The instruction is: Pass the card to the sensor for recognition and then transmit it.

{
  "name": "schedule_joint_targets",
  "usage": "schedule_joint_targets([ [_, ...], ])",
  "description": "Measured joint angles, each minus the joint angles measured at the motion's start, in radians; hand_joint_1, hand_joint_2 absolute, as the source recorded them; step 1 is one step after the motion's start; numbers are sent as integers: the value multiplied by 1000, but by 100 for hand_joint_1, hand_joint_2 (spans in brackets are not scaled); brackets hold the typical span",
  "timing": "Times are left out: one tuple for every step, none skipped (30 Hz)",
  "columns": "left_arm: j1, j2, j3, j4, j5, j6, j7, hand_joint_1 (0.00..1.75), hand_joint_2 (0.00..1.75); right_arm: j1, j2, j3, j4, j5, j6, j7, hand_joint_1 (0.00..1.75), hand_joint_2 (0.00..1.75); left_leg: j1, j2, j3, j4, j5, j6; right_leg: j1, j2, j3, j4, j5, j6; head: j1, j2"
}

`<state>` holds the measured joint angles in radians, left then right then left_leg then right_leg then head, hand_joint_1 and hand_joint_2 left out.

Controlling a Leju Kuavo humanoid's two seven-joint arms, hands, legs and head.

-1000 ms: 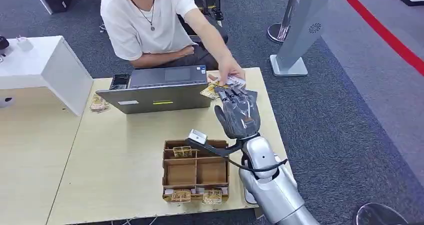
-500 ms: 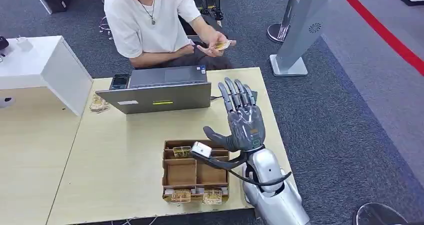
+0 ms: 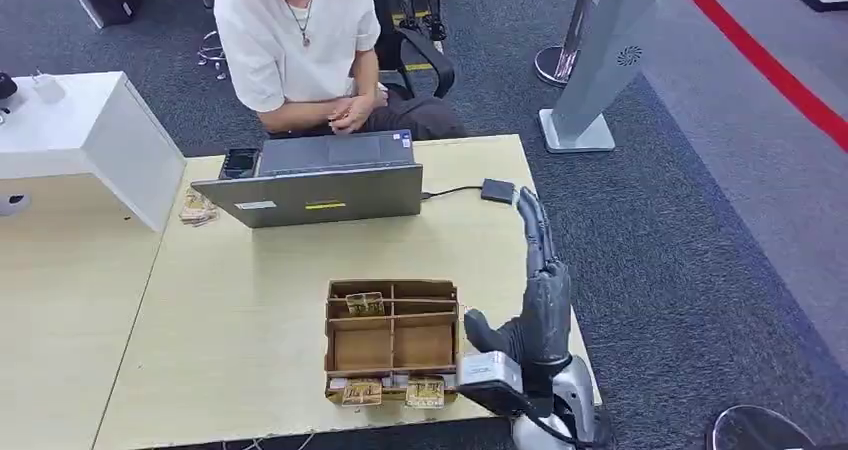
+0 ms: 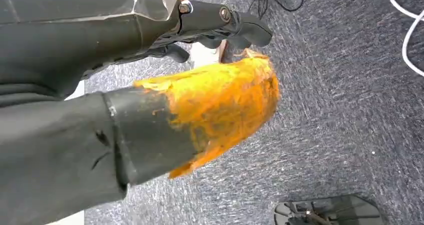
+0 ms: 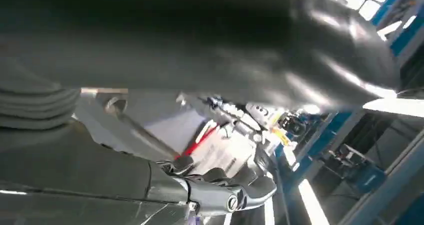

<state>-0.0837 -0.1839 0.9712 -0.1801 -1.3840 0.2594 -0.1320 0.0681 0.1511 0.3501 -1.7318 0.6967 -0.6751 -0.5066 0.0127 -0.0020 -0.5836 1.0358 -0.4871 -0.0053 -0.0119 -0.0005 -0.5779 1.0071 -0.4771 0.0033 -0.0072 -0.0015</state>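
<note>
My right hand (image 3: 543, 305) stands edge-on above the table's near right corner, fingers straight and pointing away from me, thumb out to the side, holding nothing. In the right wrist view its dark fingers (image 5: 220, 195) also hold nothing. The person seated behind the table has both hands together by the lap, no card to be seen in them. The sensor (image 3: 497, 190), a small black box on a cable, lies right of the grey laptop (image 3: 320, 185). My left hand (image 4: 150, 100) hangs over the carpet, orange-tipped thumb apart from its fingers (image 4: 220, 22), empty.
A brown cardboard divider box (image 3: 392, 340) with cards in some compartments sits near the table's front edge, just left of my right hand. A small card pile (image 3: 197, 208) lies left of the laptop. A white cabinet (image 3: 90, 135) stands at the left, a grey stand (image 3: 600, 60) beyond the table.
The person took the card from my right hand's fingertips and drew it back. My right hand pulled back toward me from beside the laptop and turned edge-on.
</note>
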Motion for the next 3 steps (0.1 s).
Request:
schedule_joint_targets([
  [0,0,2,0,2,2,0,0,0,14,-7,10,-18,-56,23,-5,0,0,0,0,0,0,0,0,0,0,0,0,0,0,0,0],
  [0,0,3,0,6,3,0,0,0,29,-14,19,-38,-119,54,-11,0,0,0,0,0,0,0,0,0,0,0,0,0,0,0,0],
  [0,0,5,0,10,5,0,0,0,42,-21,24,-55,-169,87,-16,0,0,0,0,0,0,0,0,0,0,0,0,0,0,0,0],
])
